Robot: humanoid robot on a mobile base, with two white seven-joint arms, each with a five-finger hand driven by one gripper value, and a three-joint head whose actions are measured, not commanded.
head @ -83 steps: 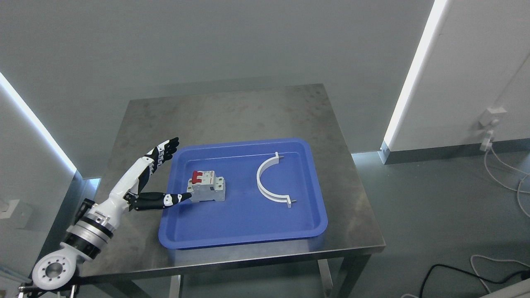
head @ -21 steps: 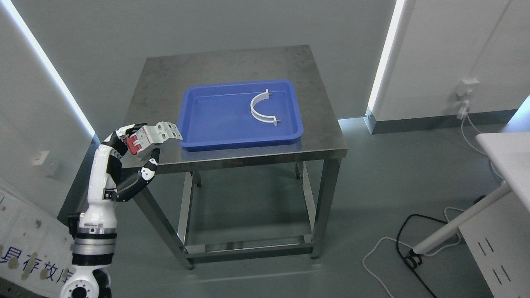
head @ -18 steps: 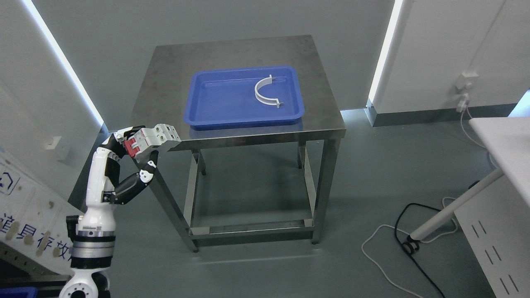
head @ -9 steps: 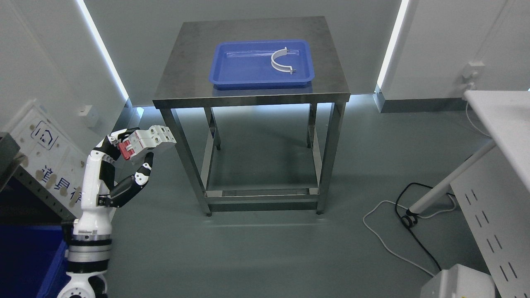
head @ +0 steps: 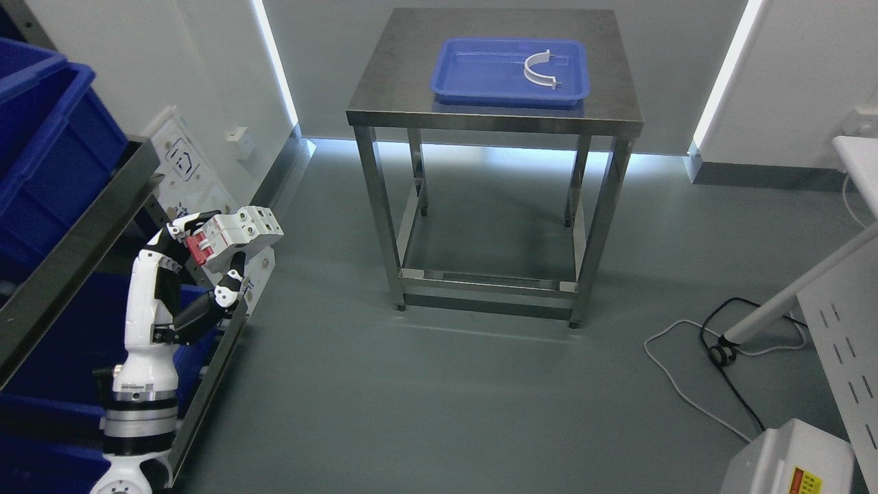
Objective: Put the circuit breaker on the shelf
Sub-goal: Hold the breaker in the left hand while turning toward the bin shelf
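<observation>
Left hand (head: 209, 250), lower left of frame: fingers wrapped round circuit breaker (head: 233, 234), thumb propping it from below; unit held in air, red toggles facing left, clear of all surfaces. Shelf (head: 82, 233), far left edge: angled metal rack w/ blue bins (head: 41, 137) on it; breaker sits just right of its frame, not yet over a level. Steel table (head: 494, 113), upper centre, well apart; blue tray (head: 511, 72) on it w/ white curved bracket (head: 542, 68) inside. Right hand: not visible. Step, est.: carry phase, approach to shelf. Next move prob. needs swing left over a free shelf spot, lower, then release grip.
</observation>
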